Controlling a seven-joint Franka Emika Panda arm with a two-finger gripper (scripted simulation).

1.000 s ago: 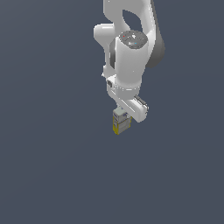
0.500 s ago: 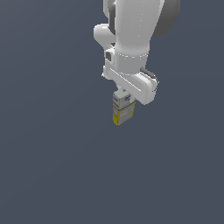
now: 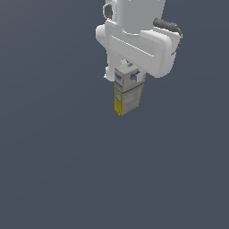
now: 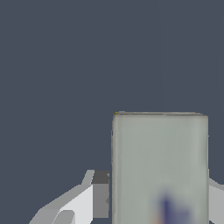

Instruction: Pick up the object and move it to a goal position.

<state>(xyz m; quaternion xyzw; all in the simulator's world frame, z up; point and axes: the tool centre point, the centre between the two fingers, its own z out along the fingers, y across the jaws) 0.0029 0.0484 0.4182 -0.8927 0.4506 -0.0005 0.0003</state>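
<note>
In the exterior view the white, glossy Panda arm (image 3: 134, 36) comes down from the top of the frame, its broad wrist housing filling the upper middle. Beneath that housing hangs the small tall rectangular carton (image 3: 127, 89), grey-white with printed text panels, blue marks near its top and a yellow strip down the lower part of its narrow left side. The carton stands close to upright, with one vertical corner turned toward the camera, and its top disappears under the wrist, so the end effector (image 3: 129, 74) is mostly hidden there. Only a small white finger piece shows against the carton's upper part.

The wrist view makes the grip plainer. The carton (image 4: 159, 168) fills the lower right part of the picture as a pale grey-green slab with a blurred blue and orange mark near the frame's edge. A white finger with a dark grey pad (image 4: 99, 194) lies against one side of it, and a sliver of the other white finger shows at the opposite side (most of it is cut off by the frame). The end effector (image 4: 159, 201) is thus clamped on the carton, one finger on each flank.

Around the carton both views show only the flat, dark blue-grey surface (image 3: 53, 170), without any marking
</note>
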